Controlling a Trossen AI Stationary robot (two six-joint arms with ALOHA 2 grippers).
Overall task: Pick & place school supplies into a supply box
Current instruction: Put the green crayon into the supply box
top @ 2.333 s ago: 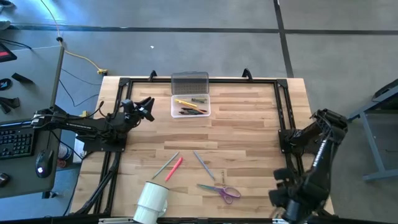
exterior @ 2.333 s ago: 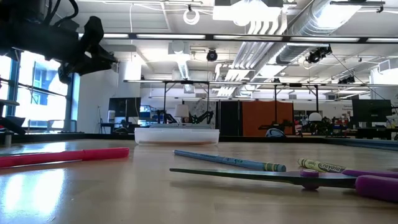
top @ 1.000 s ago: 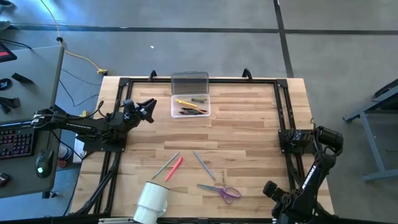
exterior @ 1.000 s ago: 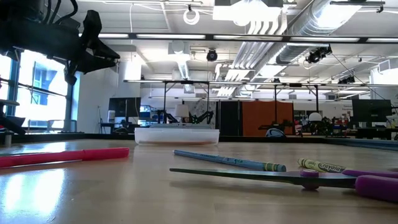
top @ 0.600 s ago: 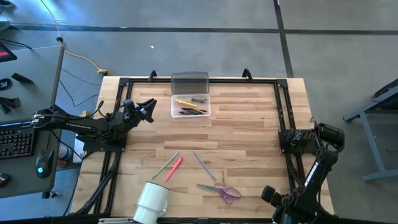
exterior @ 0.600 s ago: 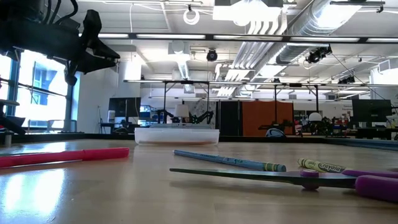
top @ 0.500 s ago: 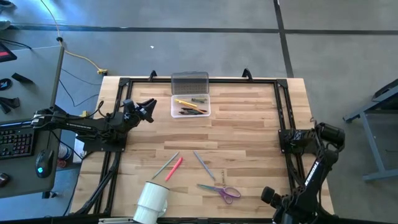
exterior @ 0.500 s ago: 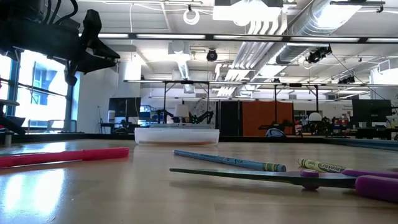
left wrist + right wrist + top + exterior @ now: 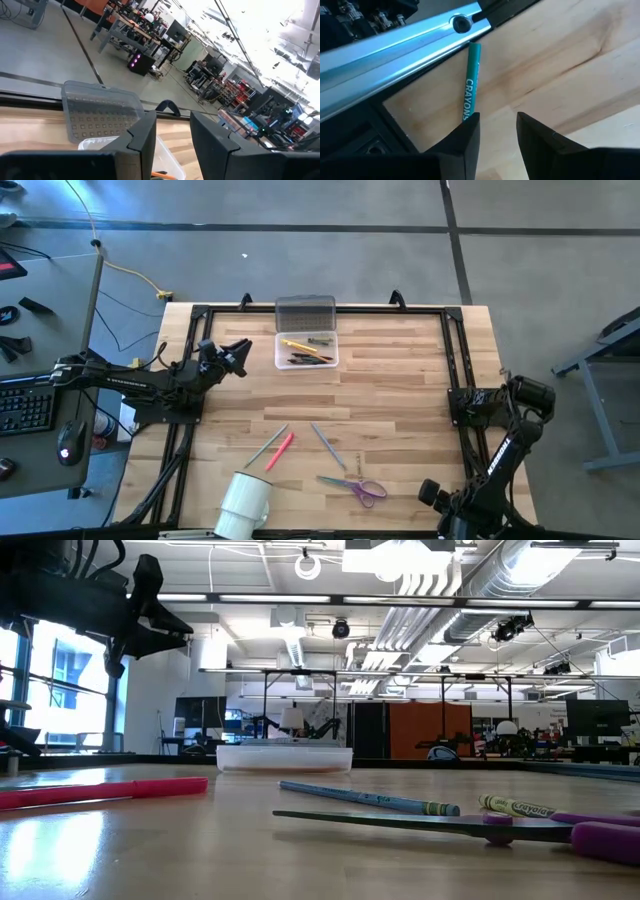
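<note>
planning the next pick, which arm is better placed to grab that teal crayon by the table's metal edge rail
Right. The right end effector hangs open directly over the teal crayon by the silver metal rail; the left end effector is beside the clear plastic supply box across the table.

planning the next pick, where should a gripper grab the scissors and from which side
Grip the scissors from straight above, at the middle where the blades meet the purple handles. They lie flat on the table, so only a top-down pinch across that narrow part fits.

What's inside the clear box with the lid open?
The supply box holds a few pens and pencils: a yellow one and some dark and orange ones. Whether more lie underneath cannot be seen.
</note>
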